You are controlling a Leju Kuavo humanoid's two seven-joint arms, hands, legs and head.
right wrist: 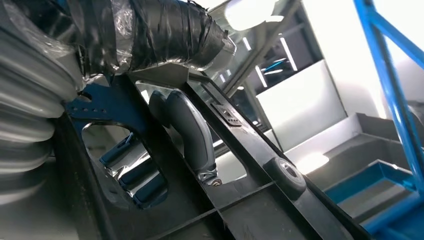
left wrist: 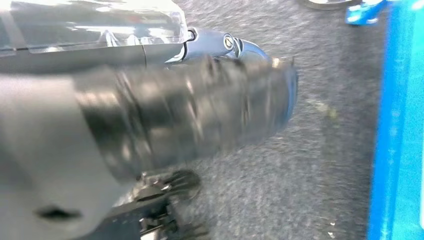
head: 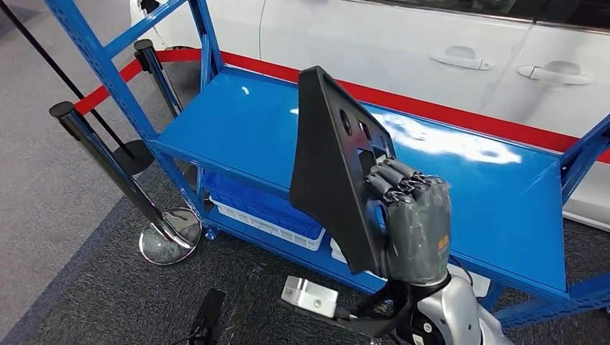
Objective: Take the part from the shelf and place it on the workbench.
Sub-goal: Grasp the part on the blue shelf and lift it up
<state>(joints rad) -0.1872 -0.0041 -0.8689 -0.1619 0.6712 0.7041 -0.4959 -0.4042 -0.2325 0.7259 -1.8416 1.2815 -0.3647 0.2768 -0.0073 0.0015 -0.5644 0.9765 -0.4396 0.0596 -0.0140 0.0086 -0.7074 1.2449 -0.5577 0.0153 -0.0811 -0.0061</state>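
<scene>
A black plastic part (head: 327, 158), a flat panel with cut-outs, stands upright in the air over the front of the blue shelf (head: 237, 122). My right hand (head: 413, 223) grips its lower right edge, fingers wrapped over the rim. In the right wrist view the part (right wrist: 240, 200) runs across the picture, and a grey finger (right wrist: 192, 135) hooks through one of its openings. My left hand (left wrist: 150, 115) hangs blurred above grey carpet beside a blue shelf post (left wrist: 395, 130); how its fingers lie is unclear.
A white car (head: 403, 43) stands behind the shelf, with a red barrier belt (head: 431, 108) along it. Two black stanchions (head: 108, 158) stand at the left. A blue bin (head: 262, 205) and white trays sit on the lower shelf level.
</scene>
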